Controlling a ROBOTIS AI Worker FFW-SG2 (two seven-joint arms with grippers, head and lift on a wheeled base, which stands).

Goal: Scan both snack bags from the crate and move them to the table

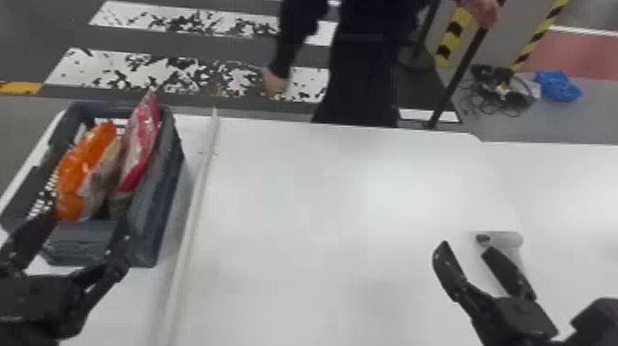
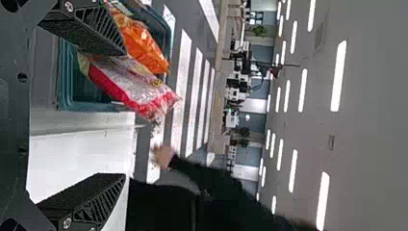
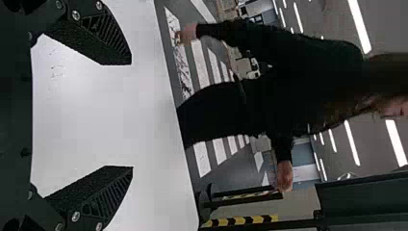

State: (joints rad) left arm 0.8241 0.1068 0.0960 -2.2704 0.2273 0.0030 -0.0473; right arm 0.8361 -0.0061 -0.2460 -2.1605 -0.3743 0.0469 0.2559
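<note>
Holds the left gripper [image 1: 87, 225] at the near end of the crate [image 1: 161, 202], with jaws wide apart and nothing gripped, and the right gripper [image 1: 466, 250] over the white table [image 1: 322, 207], likewise spread wide and empty, near a pale scanner-like device [image 1: 506, 238]. Has 2 bags on end inside the crate, namely an orange snack bag [image 1: 71, 181] and, to its right, a red-and-white snack bag [image 1: 140, 133] jutting above the rim.
</note>
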